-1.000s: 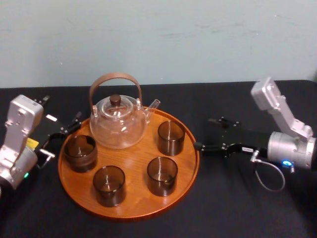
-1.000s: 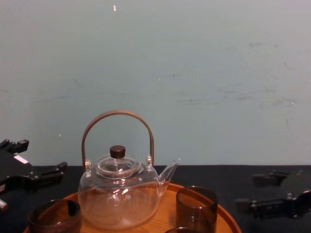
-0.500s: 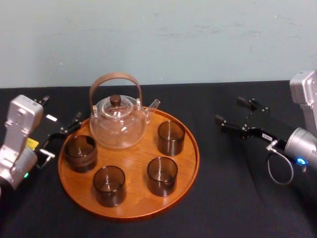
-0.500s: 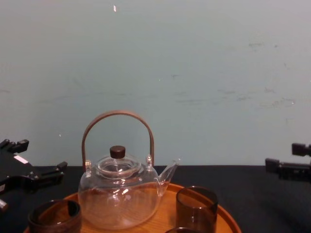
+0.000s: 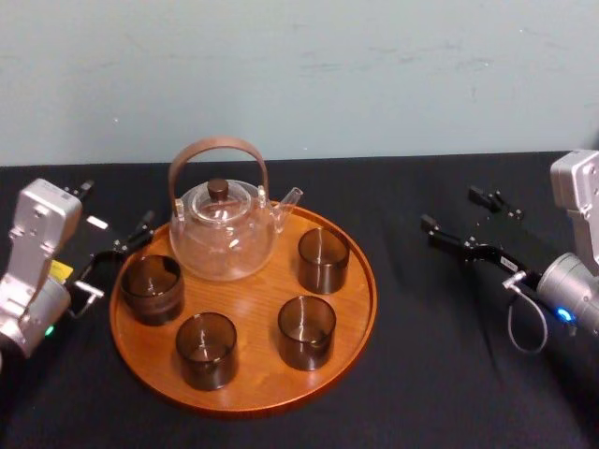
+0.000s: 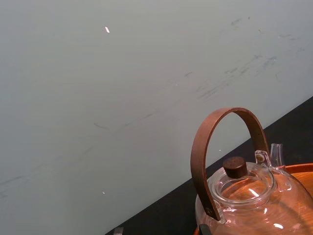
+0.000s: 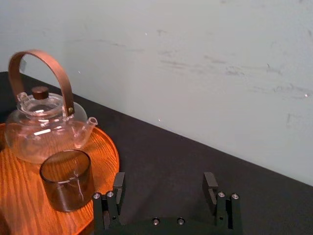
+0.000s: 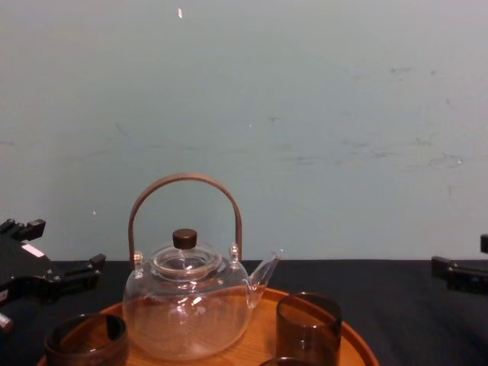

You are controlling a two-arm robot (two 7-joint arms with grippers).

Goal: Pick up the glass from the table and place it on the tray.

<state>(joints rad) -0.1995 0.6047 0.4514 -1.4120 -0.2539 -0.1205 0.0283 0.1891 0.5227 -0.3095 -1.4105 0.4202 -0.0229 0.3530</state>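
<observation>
The glass (image 5: 323, 260) stood on the tray (image 5: 255, 299) beside a teapot (image 5: 223, 234); the right gripper (image 5: 452, 209) over the table (image 5: 421, 374) and left gripper (image 5: 114, 257) by the rim, both wide open and empty, risked toppling it if swung inward.

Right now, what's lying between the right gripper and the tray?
Only bare table. The head view shows plain black cloth between the right gripper, fingers open, and the tray.

A pale blue-green wall (image 8: 305, 114) rises straight behind the worktop (image 5: 421, 374), matte and evenly lit, marked with faint dark scuffs (image 8: 366, 156) and a small white fleck (image 8: 180, 12) high up. Plain black cloth (image 5: 374, 178) covers the worktop to its far edge.
</observation>
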